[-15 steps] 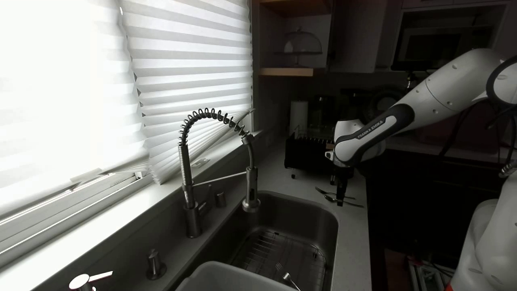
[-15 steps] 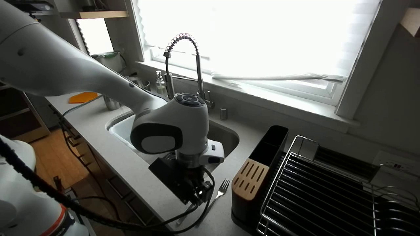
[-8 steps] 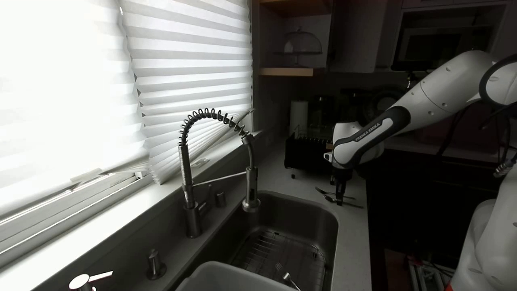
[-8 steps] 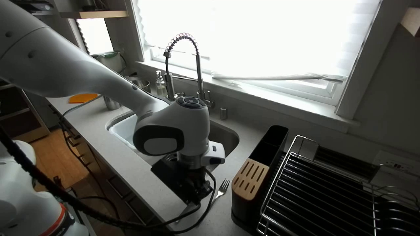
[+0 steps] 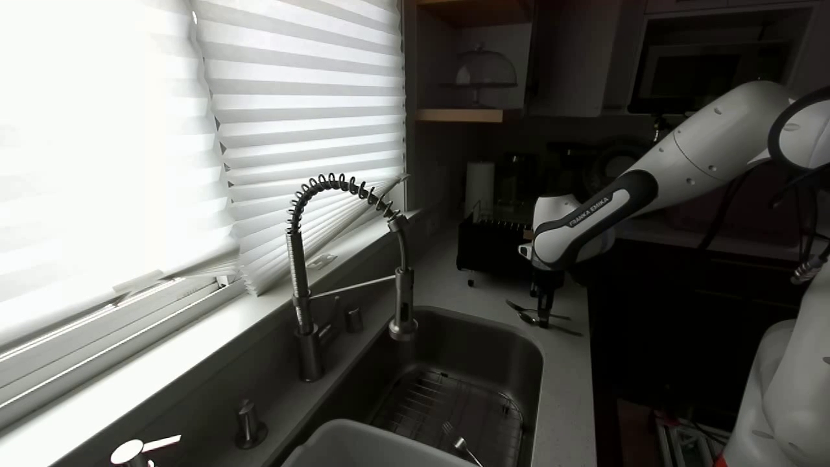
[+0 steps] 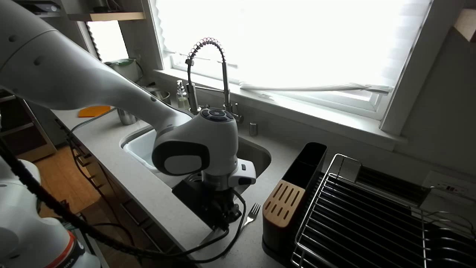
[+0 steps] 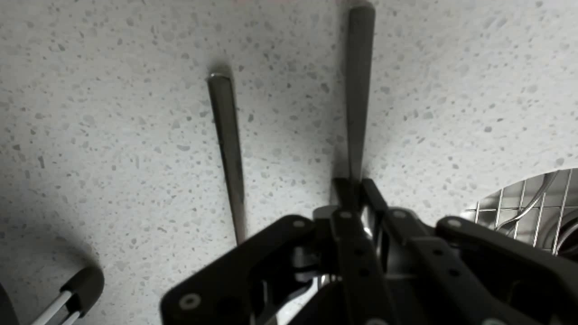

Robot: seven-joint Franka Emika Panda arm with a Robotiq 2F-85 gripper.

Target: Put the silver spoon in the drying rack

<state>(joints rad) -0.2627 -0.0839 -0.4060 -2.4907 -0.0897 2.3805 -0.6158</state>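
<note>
The silver spoon's handle (image 7: 360, 81) runs up from between my fingertips in the wrist view. My gripper (image 7: 355, 183) is shut on it, low over the counter. Beside the fingers in an exterior view shows the spoon's bowl (image 5: 528, 318), and the gripper (image 5: 544, 324) points straight down there. The drying rack (image 5: 496, 246) is dark and boxy, standing behind the gripper. Its wire top (image 6: 336, 219) and a black side holder with a slotted wooden lid (image 6: 283, 203) face an exterior view, where the arm hides my fingertips and most of the spoon.
A fork (image 6: 254, 213) lies on the counter between spoon and rack; its handle (image 7: 230, 158) is left of the gripper. The sink (image 5: 480, 350) borders the counter and contains a grey tub (image 5: 363, 444) and another fork (image 5: 461, 444). A coiled-spring faucet (image 5: 297, 272) rises behind it.
The jaws have shut on the spoon's handle. In an exterior view the gripper has barely moved. The fork on the counter has stayed put.
</note>
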